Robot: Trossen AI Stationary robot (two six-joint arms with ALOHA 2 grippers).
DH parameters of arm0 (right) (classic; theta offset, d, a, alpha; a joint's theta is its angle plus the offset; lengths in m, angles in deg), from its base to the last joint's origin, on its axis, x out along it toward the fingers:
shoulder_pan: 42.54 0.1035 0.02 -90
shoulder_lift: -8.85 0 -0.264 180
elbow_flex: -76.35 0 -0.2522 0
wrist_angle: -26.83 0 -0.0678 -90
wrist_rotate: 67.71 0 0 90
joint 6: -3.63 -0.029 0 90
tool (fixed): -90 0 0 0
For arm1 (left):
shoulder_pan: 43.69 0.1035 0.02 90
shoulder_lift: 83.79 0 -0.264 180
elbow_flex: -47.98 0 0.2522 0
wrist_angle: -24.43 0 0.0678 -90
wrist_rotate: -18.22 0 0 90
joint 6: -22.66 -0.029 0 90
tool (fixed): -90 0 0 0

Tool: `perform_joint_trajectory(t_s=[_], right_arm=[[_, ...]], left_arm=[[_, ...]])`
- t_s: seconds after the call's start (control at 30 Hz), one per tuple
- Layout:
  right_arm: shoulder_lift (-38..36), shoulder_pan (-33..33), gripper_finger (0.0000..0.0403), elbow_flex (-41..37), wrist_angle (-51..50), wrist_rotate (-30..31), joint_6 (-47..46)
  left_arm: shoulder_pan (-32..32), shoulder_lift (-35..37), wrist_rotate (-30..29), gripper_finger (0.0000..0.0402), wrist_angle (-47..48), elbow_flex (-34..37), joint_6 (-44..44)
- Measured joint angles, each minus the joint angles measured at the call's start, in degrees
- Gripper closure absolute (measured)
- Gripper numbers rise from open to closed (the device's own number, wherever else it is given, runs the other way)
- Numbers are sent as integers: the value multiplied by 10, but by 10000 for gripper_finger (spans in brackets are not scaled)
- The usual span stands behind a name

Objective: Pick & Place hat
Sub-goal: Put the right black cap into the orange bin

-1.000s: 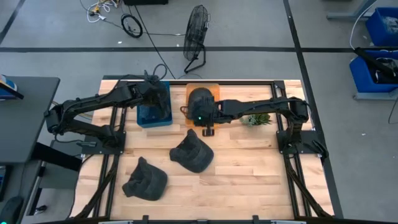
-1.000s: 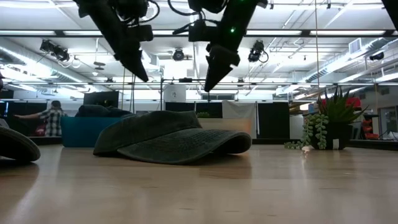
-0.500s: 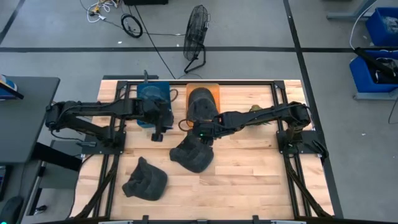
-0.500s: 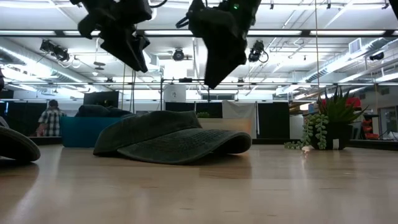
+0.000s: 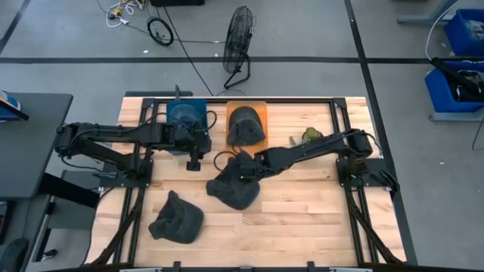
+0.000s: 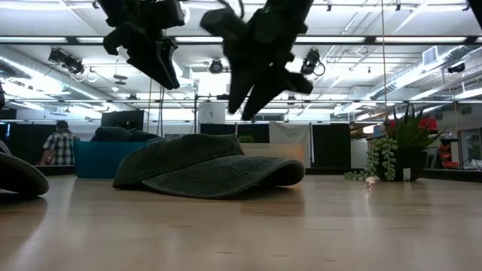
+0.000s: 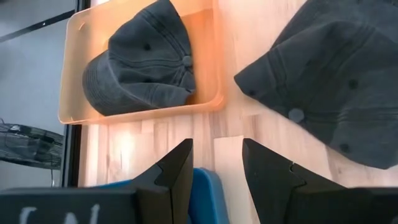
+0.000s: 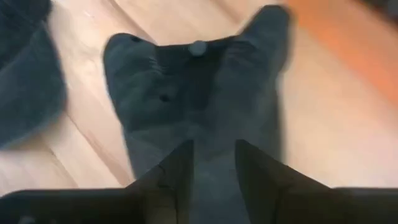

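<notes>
Four dark grey caps show on the table, one of them in the blue bin. One cap (image 5: 233,187) (image 6: 211,167) lies brim-down on the wood at mid-table. A second cap (image 5: 246,123) (image 7: 140,62) sits inside the orange tray (image 5: 261,112). A third cap (image 5: 176,219) lies toward the near left. My right gripper (image 5: 243,171) (image 8: 211,163) hangs open just above the middle cap (image 8: 199,93), clear of it in the low view (image 6: 252,83). My left gripper (image 5: 194,161) (image 7: 216,163) is open, in the air beside the blue bin (image 5: 185,121).
A small potted plant (image 5: 310,137) (image 6: 399,150) stands at the far right of the table. The blue bin (image 7: 205,186) and orange tray (image 7: 74,93) sit side by side at the far edge. Bare wood lies toward the near right. A person (image 6: 60,143) stands in the room behind.
My right gripper has swung from beside the orange tray toward the near edge, tipping, and now hangs over the middle cap. My left gripper has left the blue bin and come toward the near edge, then stayed there. The caps have not moved.
</notes>
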Motion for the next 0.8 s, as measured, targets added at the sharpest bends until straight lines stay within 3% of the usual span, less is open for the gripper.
perform_joint_trajectory(t_s=[0.2, 0.53, 0.8], right_arm=[[36, 6, 291, 0, 67, 21, -33], [37, 3, 291, 0, 2, 66, -90], [37, 2, 292, 0, 43, 67, -83]], left_arm=[[0, 0, 0, 259, 1, 0, 4], [0, 0, 0, 259, 14, 0, 4], [0, 0, 0, 259, 13, 0, 3]])
